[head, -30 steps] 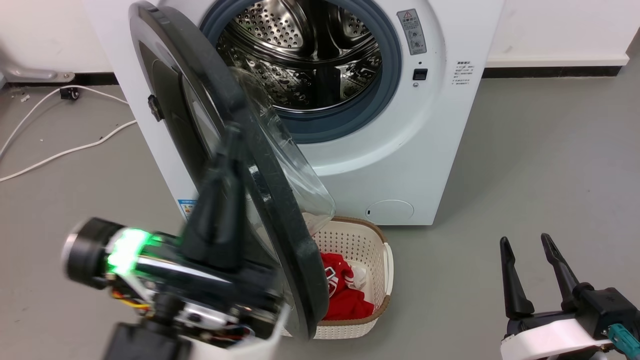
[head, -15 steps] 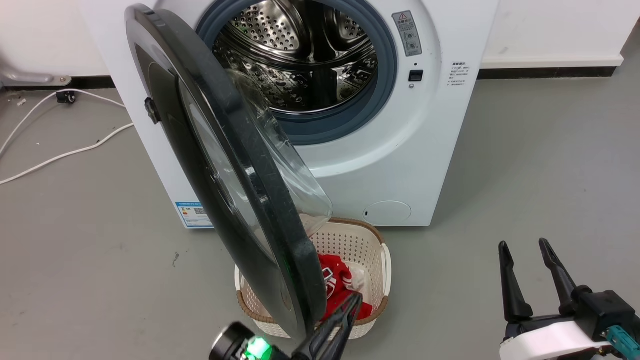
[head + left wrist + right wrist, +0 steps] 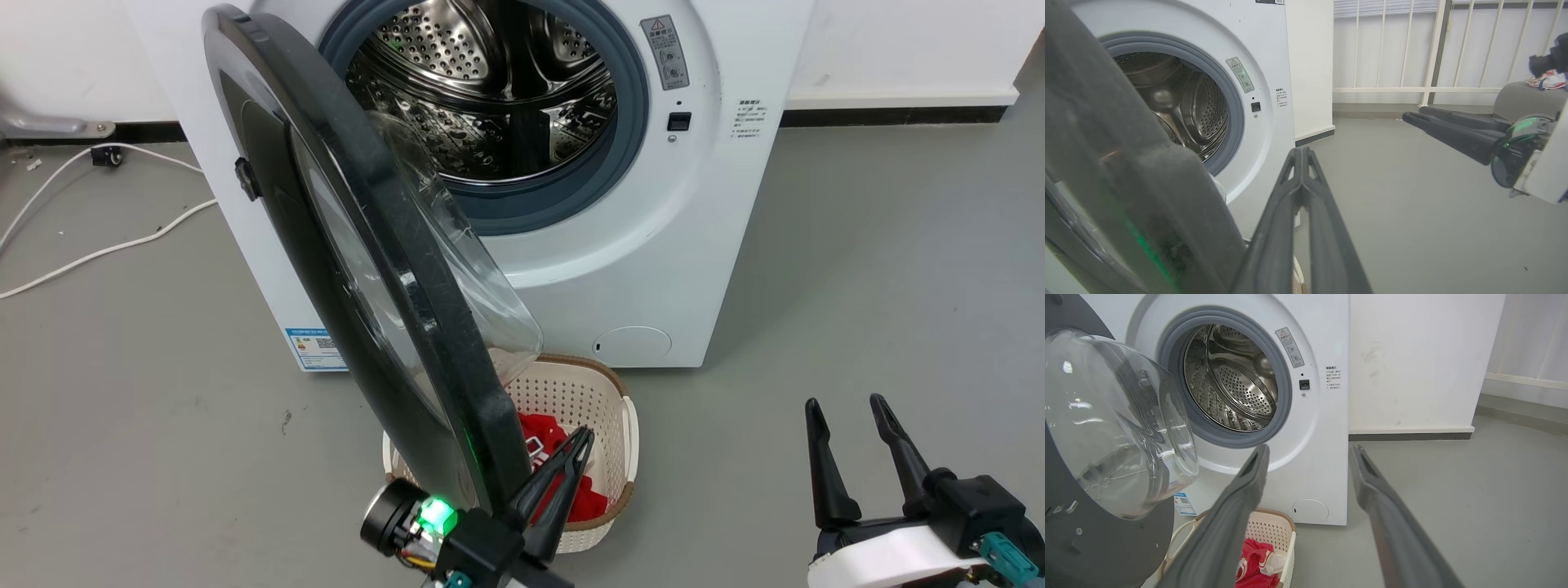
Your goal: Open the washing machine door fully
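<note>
Left end effector [image 3: 583,437], its 2 dark fingers pressed shut on nothing, angles up and rightward from a low forearm. Just to its left stands the washing machine door [image 3: 367,269], swung out edge-on from the washing machine [image 3: 653,245]; whether they touch is unclear. A basket [image 3: 630,433] of red clothes [image 3: 589,505] lies beyond its tips. Right end effector [image 3: 845,404], well off to the right, points upward, fingers spread and empty

On grey floor [image 3: 882,269]: white washing machine [image 3: 653,245], cream basket [image 3: 631,433] just before it, white cable [image 3: 106,249] at left.
</note>
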Controlling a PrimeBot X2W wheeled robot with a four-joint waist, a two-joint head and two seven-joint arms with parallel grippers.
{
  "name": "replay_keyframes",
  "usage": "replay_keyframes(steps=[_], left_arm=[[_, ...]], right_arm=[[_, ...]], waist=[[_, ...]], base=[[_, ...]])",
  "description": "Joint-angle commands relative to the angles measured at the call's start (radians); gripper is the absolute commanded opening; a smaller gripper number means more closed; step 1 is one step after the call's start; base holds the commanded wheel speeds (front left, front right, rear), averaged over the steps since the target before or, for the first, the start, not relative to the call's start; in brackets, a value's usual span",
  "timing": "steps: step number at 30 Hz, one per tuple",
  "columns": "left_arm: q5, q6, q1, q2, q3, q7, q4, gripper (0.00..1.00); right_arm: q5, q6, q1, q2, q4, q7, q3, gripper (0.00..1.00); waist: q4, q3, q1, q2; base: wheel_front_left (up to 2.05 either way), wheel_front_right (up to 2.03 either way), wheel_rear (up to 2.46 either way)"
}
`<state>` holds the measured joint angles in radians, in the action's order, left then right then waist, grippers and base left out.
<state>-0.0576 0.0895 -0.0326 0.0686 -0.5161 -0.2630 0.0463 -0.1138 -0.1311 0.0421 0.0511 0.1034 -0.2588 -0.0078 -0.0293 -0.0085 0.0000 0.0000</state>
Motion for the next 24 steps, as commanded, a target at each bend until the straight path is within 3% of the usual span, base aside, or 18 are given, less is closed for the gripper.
replay_keyframes(steps=[1, 11, 24], left_arm=[[-0.001, -0.009, -0.024, -0.005, 0.000, -0.003, 0.007, 0.00], [-0.035, -0.088, -0.073, -0.017, 0.024, -0.002, 0.085, 0.00], [-0.044, -0.132, 0.026, 0.018, 0.087, 0.000, 0.062, 0.00]], right_arm=[[-0.005, 0.001, -0.008, -0.002, 0.004, 0.000, 0.001, 1.00], [-0.028, 0.001, -0.005, -0.002, 0.020, 0.000, 0.013, 1.00], [-0.058, 0.000, 0.013, -0.002, 0.025, -0.003, -0.009, 1.00]], waist=[[-0.002, 0.000, 0.0000, 0.0000], [-0.014, 0.001, 0.0000, 0.0000], [0.050, 0.005, 0.0000, 0.0000]], base=[[0.00, 0.00, 0.00], [0.00, 0.00, 0.00], [0.00, 0.00, 0.00]])
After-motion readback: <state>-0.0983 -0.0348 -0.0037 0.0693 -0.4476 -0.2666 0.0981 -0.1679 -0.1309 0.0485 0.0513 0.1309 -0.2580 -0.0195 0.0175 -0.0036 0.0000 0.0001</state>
